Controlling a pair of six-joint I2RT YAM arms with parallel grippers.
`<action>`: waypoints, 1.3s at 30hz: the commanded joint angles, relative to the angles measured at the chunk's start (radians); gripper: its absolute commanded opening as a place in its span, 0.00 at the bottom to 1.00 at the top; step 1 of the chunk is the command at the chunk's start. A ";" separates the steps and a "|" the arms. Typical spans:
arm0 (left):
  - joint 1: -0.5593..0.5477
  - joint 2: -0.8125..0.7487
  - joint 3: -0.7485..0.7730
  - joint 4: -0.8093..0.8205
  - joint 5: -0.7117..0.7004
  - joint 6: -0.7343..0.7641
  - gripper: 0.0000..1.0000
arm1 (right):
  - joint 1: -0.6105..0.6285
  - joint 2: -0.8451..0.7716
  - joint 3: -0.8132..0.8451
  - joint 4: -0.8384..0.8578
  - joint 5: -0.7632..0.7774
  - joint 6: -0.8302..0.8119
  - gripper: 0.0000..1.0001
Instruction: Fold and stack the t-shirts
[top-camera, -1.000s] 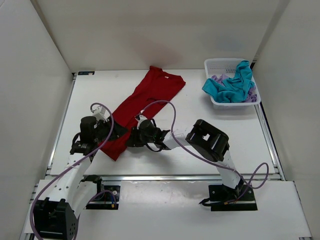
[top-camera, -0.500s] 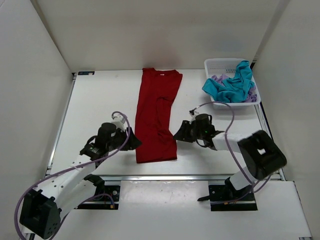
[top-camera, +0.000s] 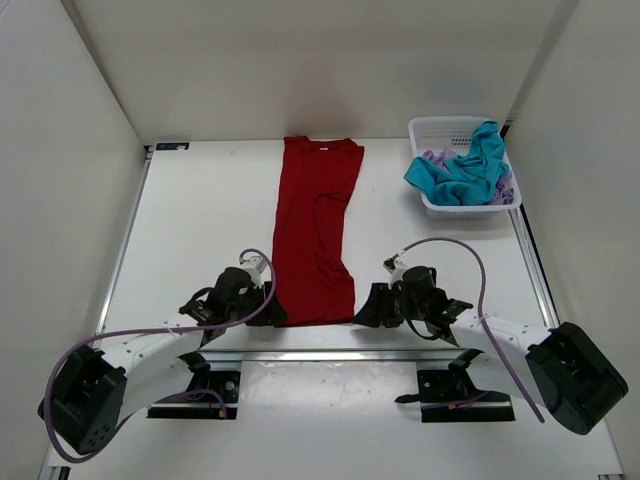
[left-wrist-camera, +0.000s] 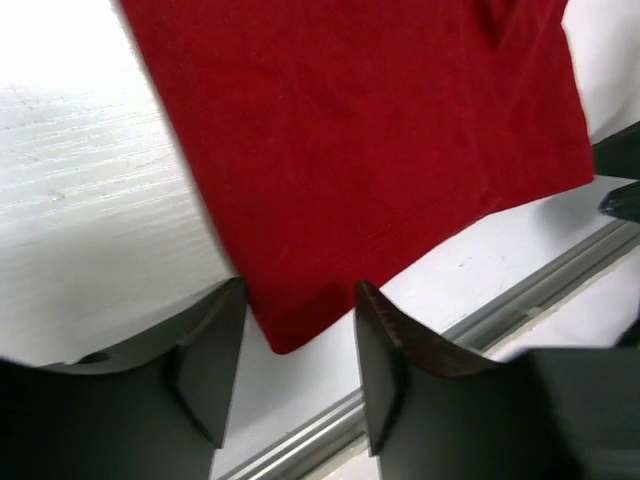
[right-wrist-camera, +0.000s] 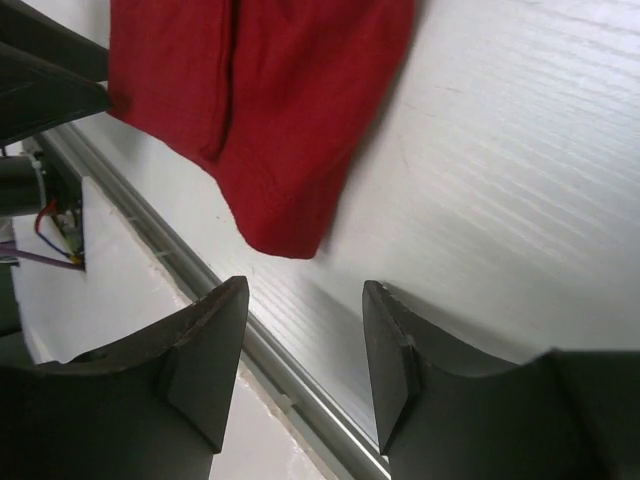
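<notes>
The deep red t-shirt (top-camera: 315, 230) lies flat in a long strip down the middle of the table, collar at the far end and hem near the front rail. My left gripper (top-camera: 272, 312) sits at the hem's left corner. In the left wrist view its jaws (left-wrist-camera: 300, 290) stand open, with the red corner (left-wrist-camera: 290, 325) lying loose between the fingertips. My right gripper (top-camera: 362, 312) is open just off the hem's right corner; in its wrist view the gripper (right-wrist-camera: 305, 287) holds nothing, and the red cloth (right-wrist-camera: 260, 110) ends short of the fingers. The teal-blue t-shirt (top-camera: 465, 170) and the lavender t-shirt (top-camera: 436, 158) lie crumpled in the basket.
The white mesh basket (top-camera: 440, 124) stands at the far right corner of the table. A metal rail (top-camera: 320, 354) runs along the near table edge just on the near side of both grippers. White walls close in the left, right and back sides.
Both arms drew the red shirt's hem toward the near edge, turning it from a slanted bunch into a straight strip. Both grippers have opened and let the hem corners go.
</notes>
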 joint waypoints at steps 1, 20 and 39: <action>-0.014 0.023 -0.027 0.003 -0.029 -0.006 0.56 | 0.002 0.022 -0.008 0.111 -0.038 0.062 0.47; -0.050 -0.027 -0.030 -0.083 0.000 0.011 0.00 | 0.117 0.091 -0.045 0.119 0.071 0.142 0.00; 0.083 -0.112 0.255 -0.279 0.177 -0.005 0.00 | -0.049 -0.234 0.183 -0.275 -0.013 0.027 0.00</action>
